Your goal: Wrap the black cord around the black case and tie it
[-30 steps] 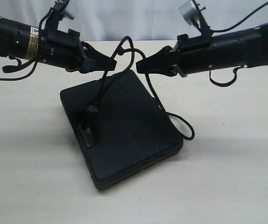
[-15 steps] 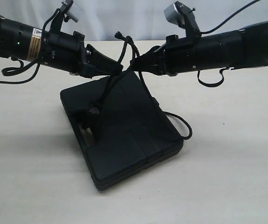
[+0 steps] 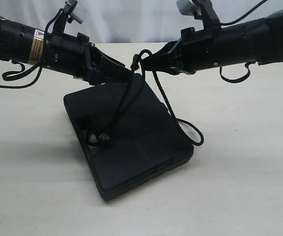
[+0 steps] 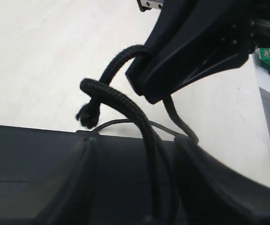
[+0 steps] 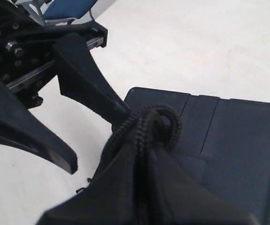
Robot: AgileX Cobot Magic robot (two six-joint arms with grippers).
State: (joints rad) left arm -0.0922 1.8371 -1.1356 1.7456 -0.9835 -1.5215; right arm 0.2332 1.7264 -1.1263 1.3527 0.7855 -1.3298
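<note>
Wrapping looks barely begun — the thin matte black cord point(image 3: 124, 103) lies across the flat black plastic case point(image 3: 141, 142), a loop pinched in the closed right gripper point(image 3: 143, 61), the left gripper point(image 3: 127, 73) with jaws apart — no knot yet.

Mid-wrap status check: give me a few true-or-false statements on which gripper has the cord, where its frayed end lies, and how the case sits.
1. The right gripper is shut on the black cord. True.
2. The left gripper is clamped on the cord. False: its fingers stand apart and grip nothing.
3. The cord's frayed end lies on the black case, by the handle slot. True.
4. The whole cord lies on top of the case. False: a loop of it rests on the table beside the case.
5. The case is lifted off the table. False: it lies flat on it.
</note>
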